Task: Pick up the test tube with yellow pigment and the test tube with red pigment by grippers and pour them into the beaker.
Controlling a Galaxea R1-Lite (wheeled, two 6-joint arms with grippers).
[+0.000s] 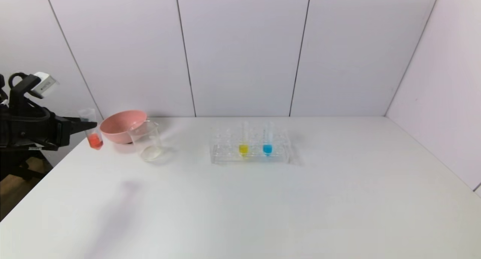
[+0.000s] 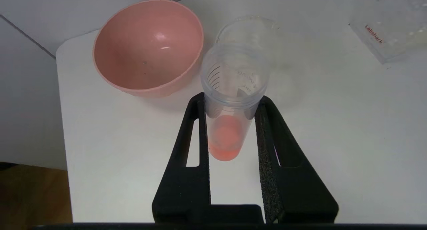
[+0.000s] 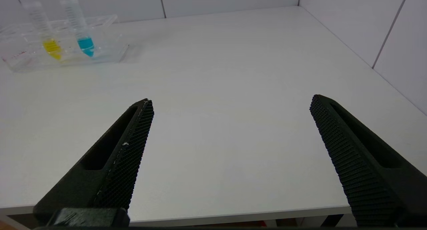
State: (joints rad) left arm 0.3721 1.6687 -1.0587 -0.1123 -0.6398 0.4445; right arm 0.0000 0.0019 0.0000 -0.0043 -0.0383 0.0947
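Observation:
My left gripper point(image 1: 88, 125) is shut on the test tube with red pigment point(image 1: 94, 137) and holds it upright above the table's far left edge, left of the beaker point(image 1: 147, 140). In the left wrist view the tube point(image 2: 230, 123) sits between the two black fingers point(image 2: 200, 123), and the beaker point(image 2: 248, 26) lies just beyond it. The test tube with yellow pigment point(image 1: 243, 144) stands in the clear rack point(image 1: 221, 150); it also shows in the right wrist view point(image 3: 50, 44). My right gripper point(image 3: 230, 103) is open and empty over the table's near edge, out of the head view.
A pink bowl point(image 1: 122, 125) stands right behind the beaker; it shows at the left wrist view's upper left point(image 2: 148, 46). A tube with blue liquid point(image 1: 267, 144) stands beside the yellow one in the rack. White walls close the table's back and right.

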